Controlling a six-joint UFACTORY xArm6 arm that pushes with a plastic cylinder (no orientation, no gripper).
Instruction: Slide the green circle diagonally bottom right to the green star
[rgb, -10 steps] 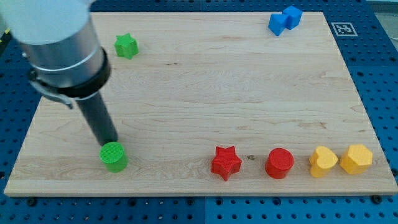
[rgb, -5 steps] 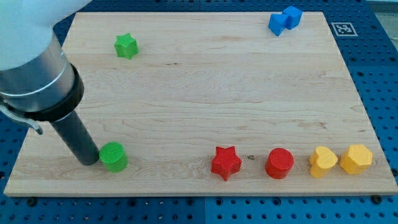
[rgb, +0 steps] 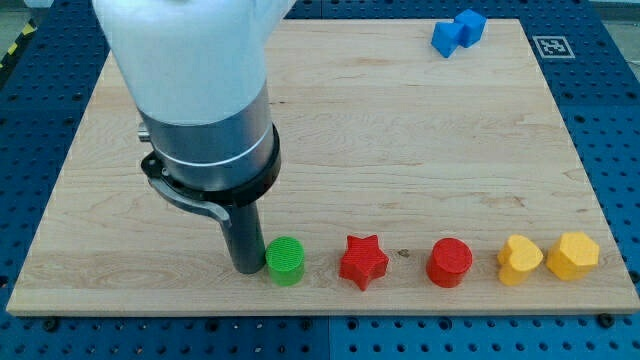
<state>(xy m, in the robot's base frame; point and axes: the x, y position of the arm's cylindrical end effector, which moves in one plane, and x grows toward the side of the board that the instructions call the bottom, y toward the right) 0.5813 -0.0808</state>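
Note:
The green circle (rgb: 285, 261) sits near the board's bottom edge, just left of the red star (rgb: 363, 262). My tip (rgb: 247, 268) rests on the board touching the circle's left side. The green star is hidden behind the arm's body at the view's upper left.
A red circle (rgb: 449, 263) and two yellow blocks (rgb: 520, 259) (rgb: 572, 255) line the bottom edge to the right of the red star. Two blue blocks (rgb: 457, 31) sit at the top right. The wooden board (rgb: 400, 140) ends close below the circle.
My tip went from above the green circle to its left side and pushed it right along the bottom edge, close to the red star. The arm now covers the green star.

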